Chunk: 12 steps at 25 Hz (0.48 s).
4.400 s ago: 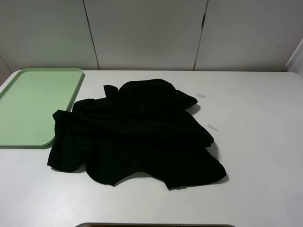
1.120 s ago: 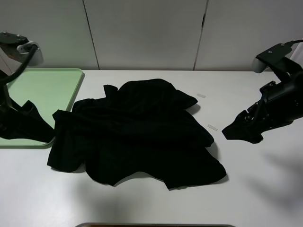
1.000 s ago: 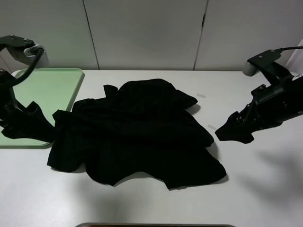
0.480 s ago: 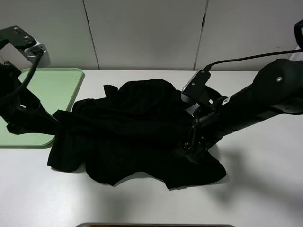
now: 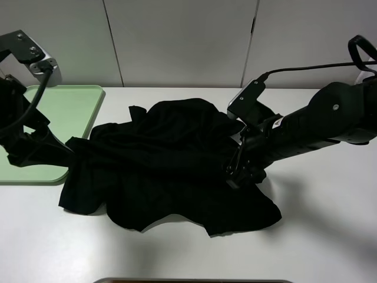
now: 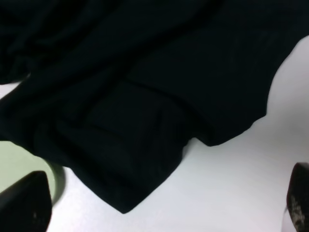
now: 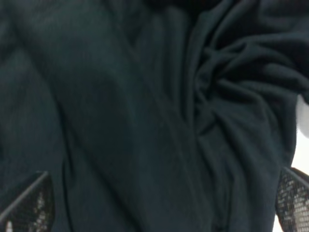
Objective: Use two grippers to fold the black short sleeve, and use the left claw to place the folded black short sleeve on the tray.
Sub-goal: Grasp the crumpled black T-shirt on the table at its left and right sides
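Note:
The black short sleeve (image 5: 171,168) lies crumpled in the middle of the white table. The pale green tray (image 5: 53,124) lies flat at the back left. My left gripper (image 5: 63,154) hovers open at the shirt's left edge, by the tray's near corner. The left wrist view shows its fingertips (image 6: 24,205) spread wide over a folded corner of the short sleeve (image 6: 145,96), with a bit of tray (image 6: 19,166) beside it. My right gripper (image 5: 234,175) is low over the shirt's right part. In the right wrist view its fingertips (image 7: 26,205) stand wide apart above wrinkled black short sleeve cloth (image 7: 145,111), with nothing held.
The white table (image 5: 318,230) stretches around the shirt, with bare surface in front and to the right. White cabinet panels (image 5: 182,41) stand behind the table. A dark edge (image 5: 194,280) shows at the table's front.
The right arm swung in from the right side and now reaches over the shirt's right part. The left arm edged in toward the shirt's left edge. The shirt has not moved.

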Tool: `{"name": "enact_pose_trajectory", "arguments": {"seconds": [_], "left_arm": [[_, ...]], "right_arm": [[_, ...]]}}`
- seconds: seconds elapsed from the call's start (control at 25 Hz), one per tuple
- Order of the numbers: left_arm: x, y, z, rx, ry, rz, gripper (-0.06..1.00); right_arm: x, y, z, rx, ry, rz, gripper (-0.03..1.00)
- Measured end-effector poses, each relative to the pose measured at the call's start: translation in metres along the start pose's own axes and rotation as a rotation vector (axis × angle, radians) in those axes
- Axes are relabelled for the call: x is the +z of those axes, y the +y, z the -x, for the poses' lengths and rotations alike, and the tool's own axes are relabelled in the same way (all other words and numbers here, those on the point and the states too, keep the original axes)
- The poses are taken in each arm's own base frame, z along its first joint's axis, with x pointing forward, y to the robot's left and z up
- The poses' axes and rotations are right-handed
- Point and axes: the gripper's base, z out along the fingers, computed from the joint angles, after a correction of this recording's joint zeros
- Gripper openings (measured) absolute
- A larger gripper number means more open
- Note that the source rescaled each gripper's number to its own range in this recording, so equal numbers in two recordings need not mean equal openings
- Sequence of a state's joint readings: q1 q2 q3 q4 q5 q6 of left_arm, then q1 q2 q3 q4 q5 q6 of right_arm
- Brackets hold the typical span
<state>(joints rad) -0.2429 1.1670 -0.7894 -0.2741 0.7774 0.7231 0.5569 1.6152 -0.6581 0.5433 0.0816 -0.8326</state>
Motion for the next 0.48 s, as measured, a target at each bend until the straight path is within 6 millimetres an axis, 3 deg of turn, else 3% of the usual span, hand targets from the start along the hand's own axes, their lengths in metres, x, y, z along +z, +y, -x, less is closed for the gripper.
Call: {"name": "enact_pose_trajectory", "arguments": {"seconds": [0.48], "left_arm": [[0.0,0.003,0.003,0.013,-0.033,0.033,0.97]], "right_arm": [[0.02,0.001,-0.011,-0.048,0.065,0.006,1.0]]}}
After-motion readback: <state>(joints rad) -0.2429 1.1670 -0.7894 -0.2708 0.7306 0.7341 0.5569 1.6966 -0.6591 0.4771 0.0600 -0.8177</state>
